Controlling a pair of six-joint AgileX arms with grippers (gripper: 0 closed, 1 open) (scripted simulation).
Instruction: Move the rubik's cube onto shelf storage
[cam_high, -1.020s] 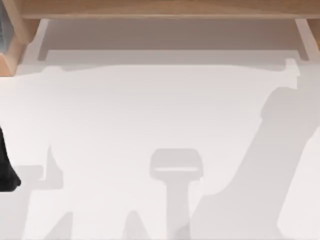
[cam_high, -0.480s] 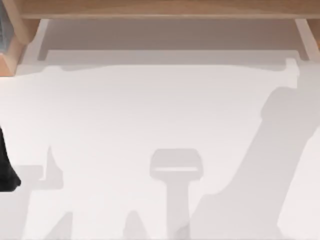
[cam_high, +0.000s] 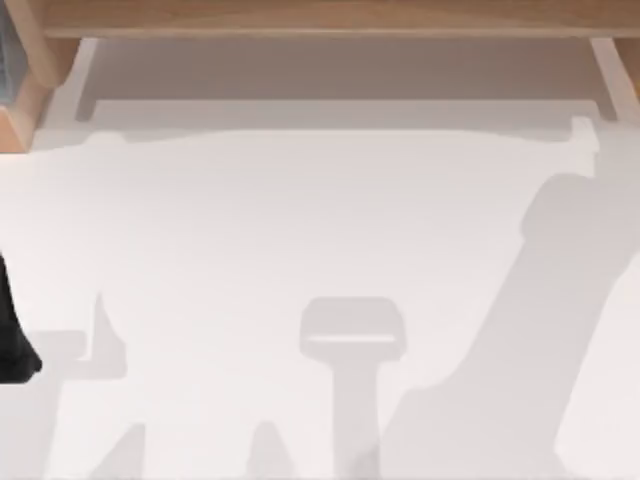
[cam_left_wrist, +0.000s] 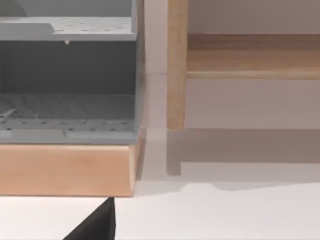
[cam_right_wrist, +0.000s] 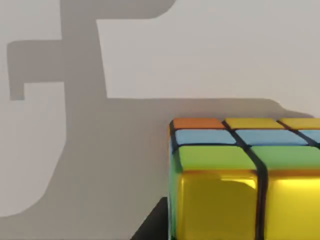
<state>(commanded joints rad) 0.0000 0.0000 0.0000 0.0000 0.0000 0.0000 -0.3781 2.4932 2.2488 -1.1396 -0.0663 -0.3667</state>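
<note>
The rubik's cube (cam_right_wrist: 245, 182) fills the right wrist view close up, yellow, green, blue and orange tiles above the white table (cam_high: 300, 220). The shelf storage (cam_high: 320, 18) spans the top view's twelve o'clock edge. Whether either arm's jaws are wide or narrow, I cannot tell.

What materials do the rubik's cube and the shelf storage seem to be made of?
The rubik's cube looks like glossy plastic: its yellow tiles carry bright highlights between dark grid lines. The shelf storage looks like light-brown wood with a matte finish, though no grain is clear.
</note>
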